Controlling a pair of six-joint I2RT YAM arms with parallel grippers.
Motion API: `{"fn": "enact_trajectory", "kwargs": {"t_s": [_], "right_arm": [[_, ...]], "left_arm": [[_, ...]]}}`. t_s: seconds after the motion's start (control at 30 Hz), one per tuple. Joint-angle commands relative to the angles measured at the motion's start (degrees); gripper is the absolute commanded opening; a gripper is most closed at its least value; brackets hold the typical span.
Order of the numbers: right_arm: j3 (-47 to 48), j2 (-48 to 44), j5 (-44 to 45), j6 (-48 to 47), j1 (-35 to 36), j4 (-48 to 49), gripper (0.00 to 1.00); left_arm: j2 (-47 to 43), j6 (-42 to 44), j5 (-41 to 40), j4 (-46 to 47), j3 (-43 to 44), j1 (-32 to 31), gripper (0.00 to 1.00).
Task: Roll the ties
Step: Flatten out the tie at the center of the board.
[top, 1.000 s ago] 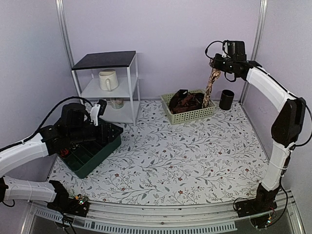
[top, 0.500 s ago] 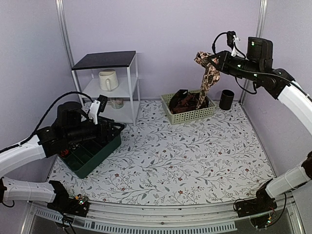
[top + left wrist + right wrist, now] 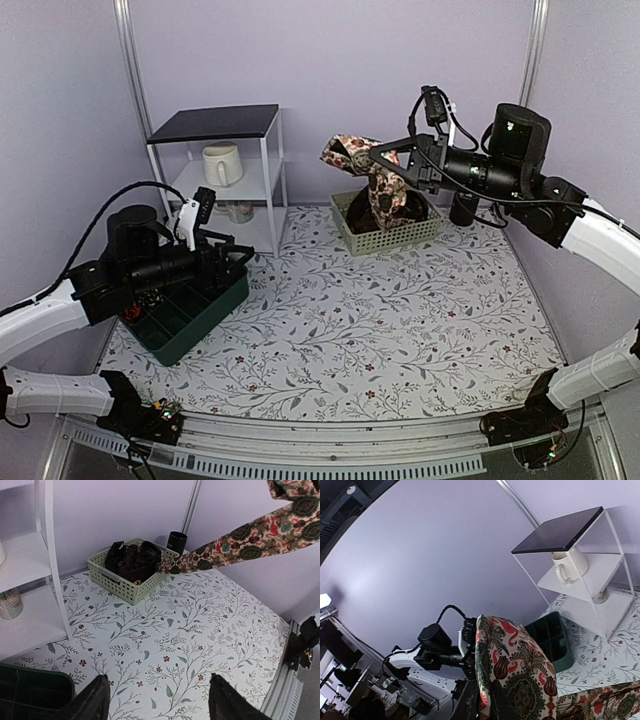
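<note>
Fabric tie (image 3: 350, 155) in right jaws, trailing into basket (image 3: 395, 238), left jaws apart

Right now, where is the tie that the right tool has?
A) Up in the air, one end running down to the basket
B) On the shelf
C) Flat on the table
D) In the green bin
A: the right tool is shut on the tie, which hangs above the table, with its other end reaching down to the basket.
</note>
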Motion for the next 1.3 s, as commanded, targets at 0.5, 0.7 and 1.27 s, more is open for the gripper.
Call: {"fn": "enact_trajectory", "kwargs": {"t_s": [0.5, 0.7, 1.27], "right_arm": [[6.5, 1.45, -7.6, 9.61, 2.56, 15.55, 0.11], [-4.6, -5.37, 14.08, 1.37, 1.74, -1.72, 0.11], [-12.17, -17.73, 54.3, -8.16, -9.67, -27.94, 0.13]], "left_arm": [[-3.07, 1.23, 0.28, 2.03, -2.02, -1.21, 0.67], [-2.96, -0.35, -1.76, 1.36, -3.89, -1.53, 0.64], [14.64, 7.73, -5.73, 14.17, -4.63, -8.4, 0.63]]}}
